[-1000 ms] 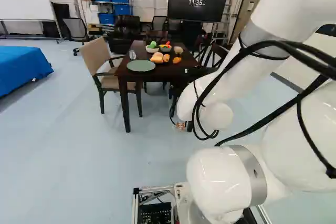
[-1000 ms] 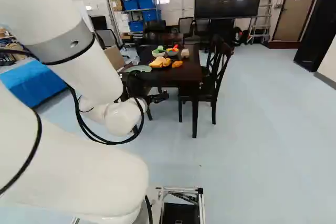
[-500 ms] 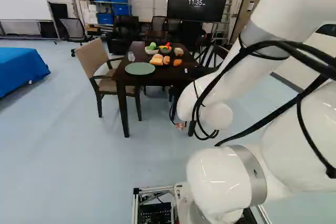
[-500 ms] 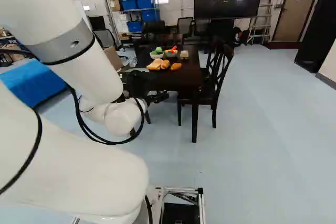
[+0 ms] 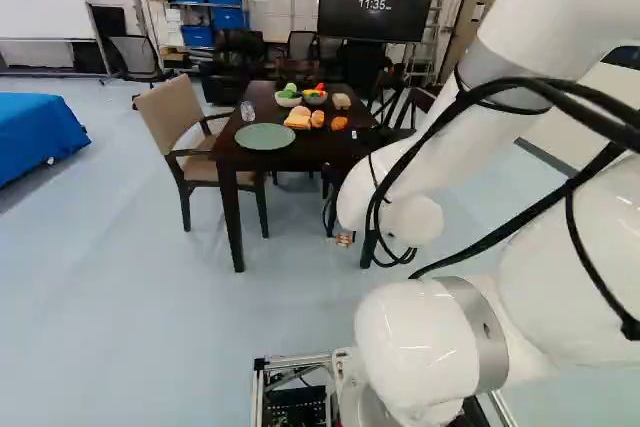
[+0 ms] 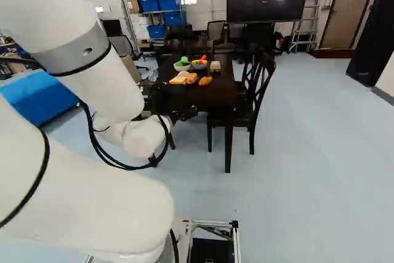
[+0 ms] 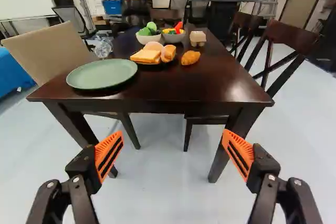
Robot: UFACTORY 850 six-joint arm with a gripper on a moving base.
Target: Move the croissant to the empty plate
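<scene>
pincer (image 7: 172, 144) spread wide, orange pads well apart with nothing between them, hanging short of the near edge of the desk (image 7: 210, 88).

the likeliest trouble from here is the desk itself: the pincer is only a little higher than that edge, so lowering too early on the way in could knock the fingers into the wood. the slatted chair (image 7: 286, 51) stands close along one side, and an arm or base swinging wide that way might catch its back. at the grasp, the croissant (image 7: 190, 57) has the sandwich bread (image 7: 146, 56) and a small filled roll (image 7: 168, 53) for neighbours; the roll is just beside it, so a wide-open finger coming down there could shove the roll, or nudge the croissant off before the pads close. its rounded shape may also roll or slip if pinched near a tip.

the croissant lies on the bare desktop, ahead of the pincer and well beyond its fingertips, roughly in line with the gap between them. the green plate (image 7: 102, 73) sits nearer the desk's edge, on the far side of the bread from the croissant, with no food on it.
</scene>
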